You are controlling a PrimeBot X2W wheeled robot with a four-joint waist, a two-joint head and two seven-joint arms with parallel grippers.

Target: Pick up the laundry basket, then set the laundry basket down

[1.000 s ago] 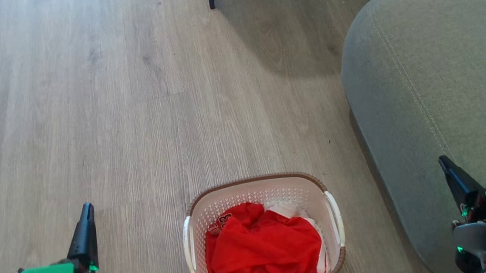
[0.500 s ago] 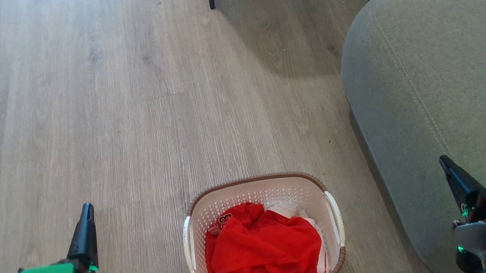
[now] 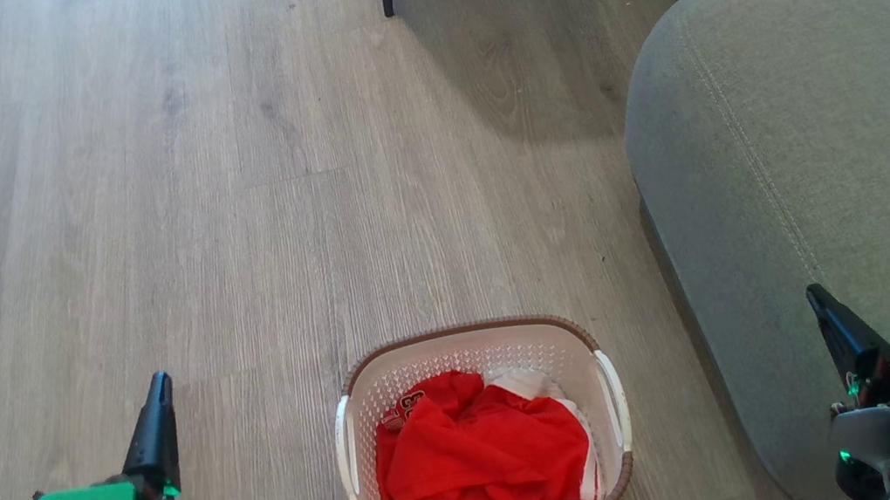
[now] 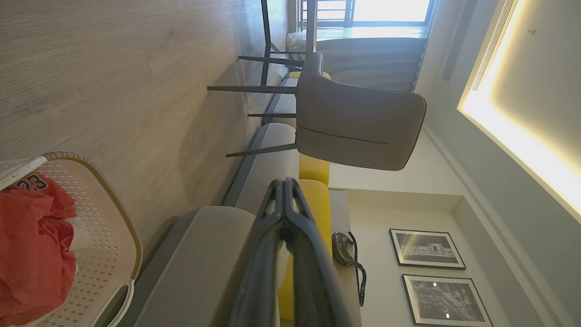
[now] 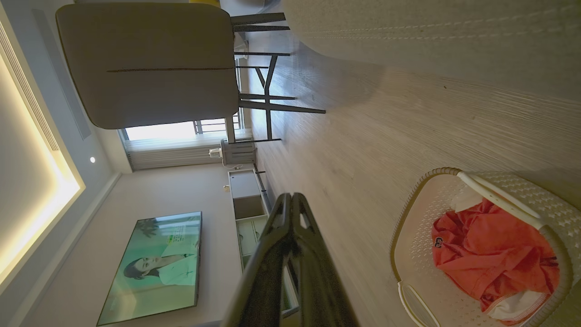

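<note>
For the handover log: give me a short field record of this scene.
basket: upright on the floor, released, handles free
contents: red and white clothes
left hand: shut, left of the basket, apart from it
right hand: shut, right of the basket, apart from it
sofa: right of the basket
stage: basket picked up and set back down

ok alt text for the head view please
A cream laundry basket holding red clothing sits on a wood floor beside a grey sofa. The left end effector and right end effector flank it, both shut.
</note>
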